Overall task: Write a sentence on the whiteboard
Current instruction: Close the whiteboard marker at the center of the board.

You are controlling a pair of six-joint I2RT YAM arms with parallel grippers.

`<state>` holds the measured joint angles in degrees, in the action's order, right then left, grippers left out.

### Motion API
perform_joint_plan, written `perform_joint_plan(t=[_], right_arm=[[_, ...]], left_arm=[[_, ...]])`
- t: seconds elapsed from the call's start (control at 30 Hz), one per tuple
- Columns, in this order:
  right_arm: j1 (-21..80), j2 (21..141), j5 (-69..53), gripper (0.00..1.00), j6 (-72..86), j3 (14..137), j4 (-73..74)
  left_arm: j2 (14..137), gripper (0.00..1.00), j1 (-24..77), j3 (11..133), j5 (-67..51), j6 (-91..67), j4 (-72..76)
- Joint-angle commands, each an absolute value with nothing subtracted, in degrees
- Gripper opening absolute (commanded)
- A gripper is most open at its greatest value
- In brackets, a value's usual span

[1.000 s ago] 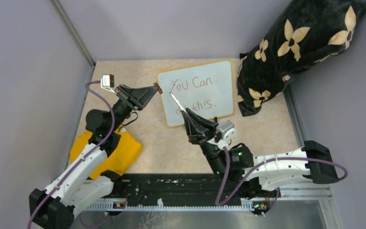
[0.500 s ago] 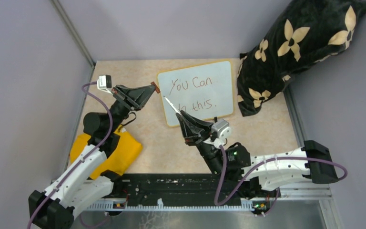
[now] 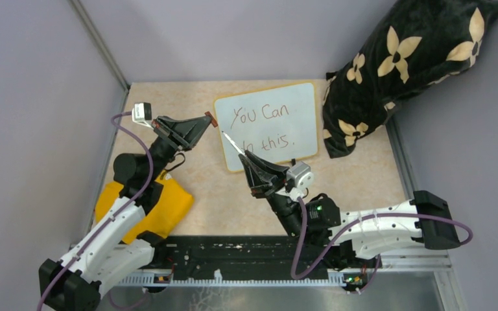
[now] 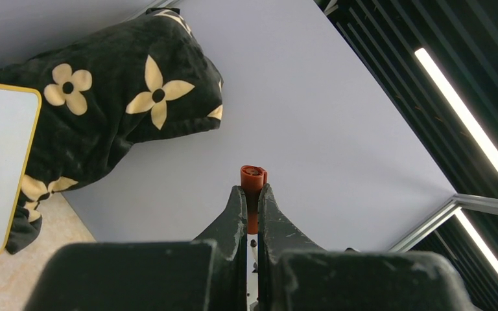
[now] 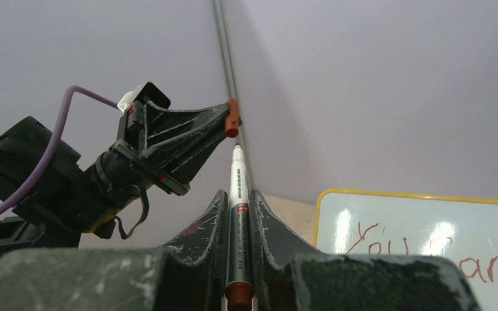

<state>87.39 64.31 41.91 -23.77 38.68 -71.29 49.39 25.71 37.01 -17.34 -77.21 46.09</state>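
The whiteboard (image 3: 301, 103) lies flat at the back middle of the table. The sentence (image 3: 259, 115) reads "You Can" over "this."; the word before "this." is partly hidden by the marker. My right gripper (image 3: 245, 155) is shut on a white marker (image 3: 231, 142), held off the board with its tip pointing left. My left gripper (image 3: 207, 122) is shut on the orange-red marker cap (image 3: 214, 120), just left of the board. In the right wrist view the marker (image 5: 237, 188) points up at the cap (image 5: 233, 118). The left wrist view shows the cap (image 4: 253, 177) between my shut fingers.
A black pillow with cream flowers (image 3: 408, 58) leans at the back right, close to the board's right edge. A yellow cloth (image 3: 152, 207) lies under my left arm. Grey walls close in on the left, back and right. A black rail (image 3: 233, 256) runs along the front.
My right gripper has moved the marker slightly to the left and toward me, its tip still near the cap. The left gripper has shifted slightly.
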Motion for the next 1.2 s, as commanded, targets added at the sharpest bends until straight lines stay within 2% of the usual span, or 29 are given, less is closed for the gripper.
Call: perform_joint_plan(t=[0.0, 1.17], right_arm=[[88.07, 64.60, 41.36, 0.00, -23.25, 41.22, -73.27], [88.06, 66.24, 41.62, 0.00, -24.47, 42.62, -74.46]], left_arm=[[48.82, 0.00, 25.55, 36.74, -17.60, -77.68, 48.62], [49.44, 0.00, 25.48, 35.90, -21.10, -78.45, 49.78]])
